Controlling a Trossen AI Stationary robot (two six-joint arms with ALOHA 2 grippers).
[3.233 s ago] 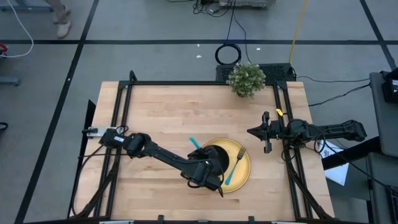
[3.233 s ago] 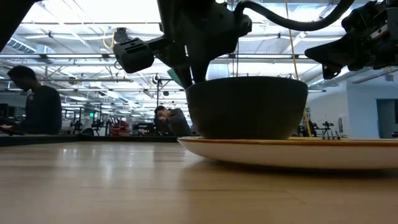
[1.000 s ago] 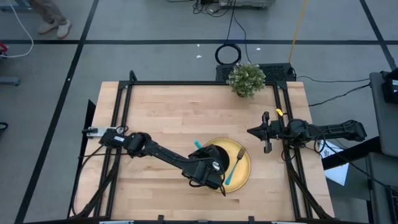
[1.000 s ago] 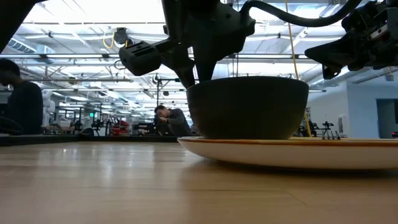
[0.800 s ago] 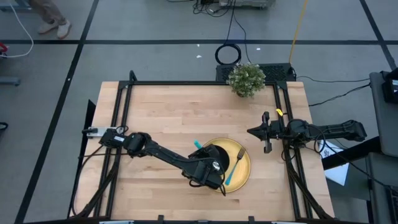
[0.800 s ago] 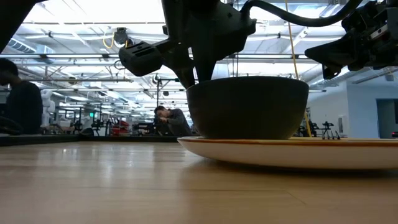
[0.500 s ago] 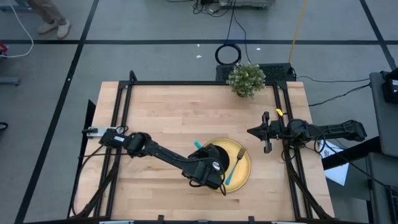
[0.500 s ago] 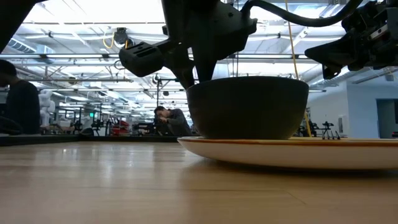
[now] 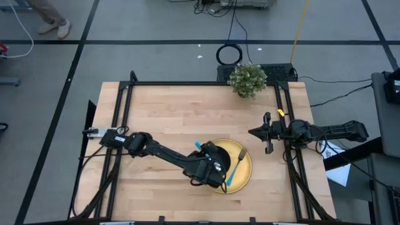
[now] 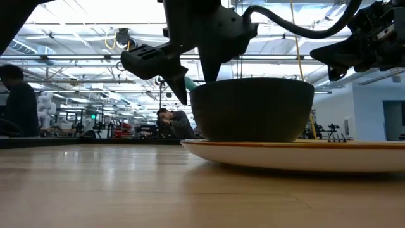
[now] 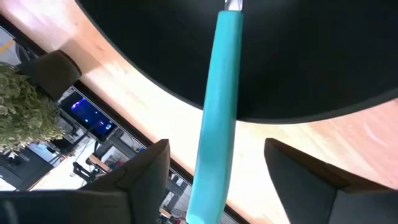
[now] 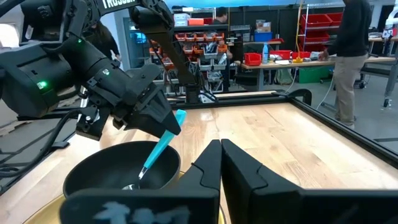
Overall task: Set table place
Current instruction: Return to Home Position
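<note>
A black bowl (image 10: 253,111) stands on the round yellow plate (image 9: 245,176) near the table's front edge. A spoon with a turquoise handle (image 11: 219,112) lies in the bowl with its metal end down. Its handle (image 12: 163,142) slants up over the bowl's rim. My left gripper (image 11: 217,146) hangs open over the bowl. Its fingers stand on either side of the handle's free end, with a gap on each side. A fork (image 9: 237,164) with a turquoise handle lies on the plate, right of the bowl. My right gripper (image 12: 221,163) is shut at the table's right side.
A small green potted plant (image 9: 247,79) stands at the table's far edge. Black frame rails (image 9: 125,119) run along the left, right and far sides. Bare wood (image 9: 169,119) lies left of and behind the plate. People stand in the room behind the table.
My left gripper has opened and let go of the spoon's handle. The spoon now rests in the bowl with its handle between the spread fingers. In the low view the turquoise tip shows beside the separated finger.
</note>
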